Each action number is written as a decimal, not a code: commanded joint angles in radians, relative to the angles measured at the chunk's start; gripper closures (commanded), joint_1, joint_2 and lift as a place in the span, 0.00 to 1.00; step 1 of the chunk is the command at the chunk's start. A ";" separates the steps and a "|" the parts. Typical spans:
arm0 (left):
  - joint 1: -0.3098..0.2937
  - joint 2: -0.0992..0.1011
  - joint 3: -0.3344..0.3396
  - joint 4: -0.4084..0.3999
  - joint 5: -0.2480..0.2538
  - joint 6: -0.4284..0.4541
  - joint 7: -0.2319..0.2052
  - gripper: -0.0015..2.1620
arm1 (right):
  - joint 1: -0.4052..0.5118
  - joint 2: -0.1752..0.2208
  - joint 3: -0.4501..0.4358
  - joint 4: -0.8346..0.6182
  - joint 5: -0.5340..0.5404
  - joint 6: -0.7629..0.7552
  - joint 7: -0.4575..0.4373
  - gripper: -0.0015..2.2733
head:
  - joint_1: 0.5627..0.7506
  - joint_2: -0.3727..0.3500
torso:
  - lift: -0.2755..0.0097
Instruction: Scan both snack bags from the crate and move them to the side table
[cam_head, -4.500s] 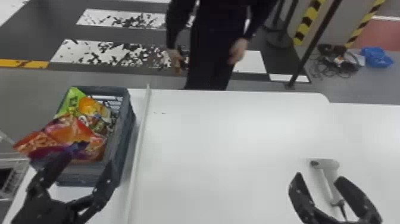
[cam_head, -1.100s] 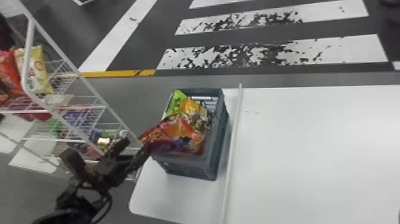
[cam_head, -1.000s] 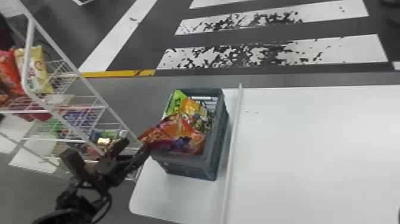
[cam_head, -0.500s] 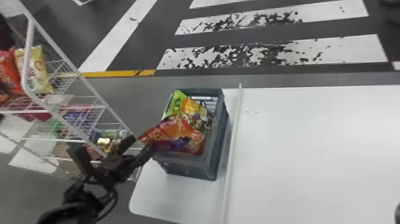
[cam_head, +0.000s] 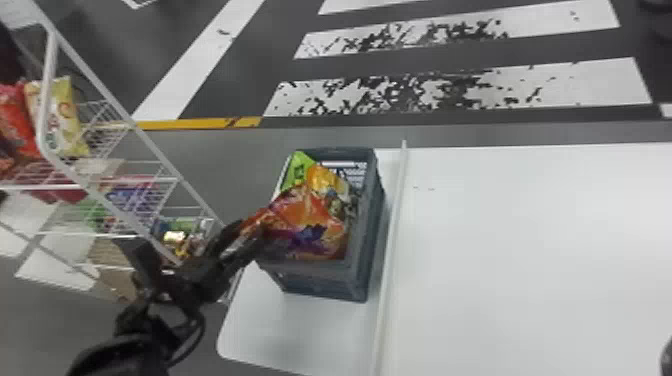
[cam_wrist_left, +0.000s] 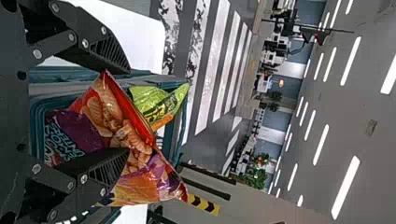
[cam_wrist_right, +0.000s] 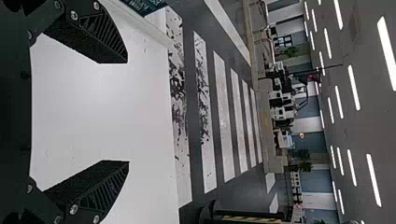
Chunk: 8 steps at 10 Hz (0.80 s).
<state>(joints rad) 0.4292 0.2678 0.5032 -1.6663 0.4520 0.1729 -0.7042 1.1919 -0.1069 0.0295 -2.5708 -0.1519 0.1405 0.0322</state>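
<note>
Red bag (cam_head: 307, 212) between left pincer's (cam_head: 252, 230) fingers.

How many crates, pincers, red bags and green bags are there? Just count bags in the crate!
Crate: 1
Pincers: 2, left pincer and right pincer
Red bag: 1
Green bag: 1
Total: 5

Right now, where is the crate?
In the head view, the crate stands at the left end of the white table, left of the pale strip.
</note>
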 joint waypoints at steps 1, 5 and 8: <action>0.002 -0.006 0.001 -0.006 0.001 0.001 0.002 0.52 | 0.000 -0.001 0.003 0.000 0.000 0.000 0.000 0.07 | 0.70 1.00 | 0.86; 0.013 -0.006 0.011 -0.029 0.013 0.014 0.022 0.91 | -0.005 -0.001 0.017 0.000 0.005 0.006 0.000 0.07 | 0.70 1.00 | 0.86; 0.033 -0.007 0.028 -0.081 0.043 0.017 0.022 0.91 | -0.008 -0.001 0.024 0.003 0.012 0.006 0.000 0.07 | 0.70 1.00 | 0.86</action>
<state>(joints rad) 0.4549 0.2607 0.5274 -1.7330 0.4869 0.1877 -0.6822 1.1848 -0.1073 0.0523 -2.5688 -0.1417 0.1466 0.0322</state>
